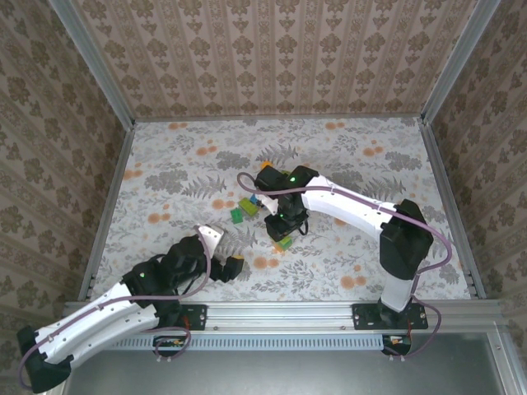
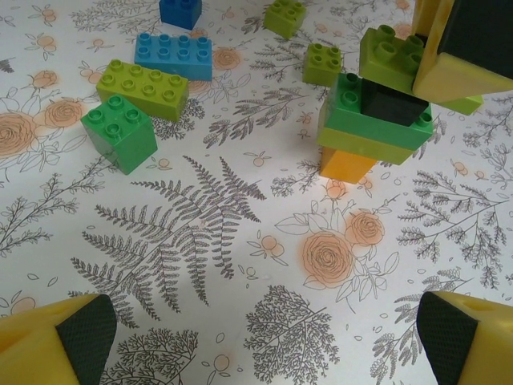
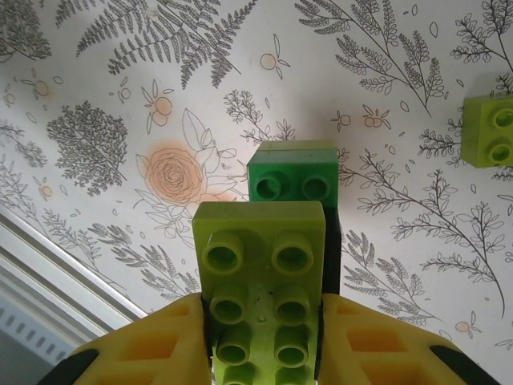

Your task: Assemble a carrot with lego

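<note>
The carrot (image 2: 353, 120) stands near the middle of the counter (image 1: 181, 164), a short stack on one narrow orange brick (image 2: 346, 163). The right pincer (image 3: 260, 333) is part-closed on a lime brick (image 3: 258, 241), held at the stack's top; we cannot tell whether its studs have seated. The left pincer (image 2: 264, 345) gapes wide, holding nothing, low over the counter and apart from the stack.

We judge tipping the main risk. Nothing braces the carrot, so a push that lands off-centre or at a slant could topple it off that small base. The brick might also cling to the pads on release and drag the top layers up. Several loose bricks (image 2: 143, 84) lie near, easy to knock.

The counter is flat, covered in a fern-and-rose print. Patterned walls (image 1: 272, 49) and metal posts (image 1: 95, 62) box it in closely.
</note>
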Available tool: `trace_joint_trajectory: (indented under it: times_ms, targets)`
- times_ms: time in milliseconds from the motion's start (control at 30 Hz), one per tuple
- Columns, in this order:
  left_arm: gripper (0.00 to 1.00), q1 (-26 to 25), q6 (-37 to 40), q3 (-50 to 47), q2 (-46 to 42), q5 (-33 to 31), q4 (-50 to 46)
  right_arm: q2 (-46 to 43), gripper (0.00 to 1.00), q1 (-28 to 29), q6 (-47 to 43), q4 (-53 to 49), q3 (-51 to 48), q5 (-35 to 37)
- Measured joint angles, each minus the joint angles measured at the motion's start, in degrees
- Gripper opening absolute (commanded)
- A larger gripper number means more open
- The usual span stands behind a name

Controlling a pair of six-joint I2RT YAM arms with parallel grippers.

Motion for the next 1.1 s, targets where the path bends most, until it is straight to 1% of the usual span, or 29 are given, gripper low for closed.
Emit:
trace_joint_trajectory:
  times_ms: [500, 1100]
  targets:
    - [1.0, -0.31, 0.04, 0.0, 1.7, 0.0, 0.48, 0.87, 0.32, 0.0, -1.49, -1.46, 1.22, 2.38]
    - [1.0, -0.33, 0.28, 0.0, 1.77, 0.02, 0.7, 2.51, 0.32, 0.0, -1.7, -2.73, 2.69, 2.38]
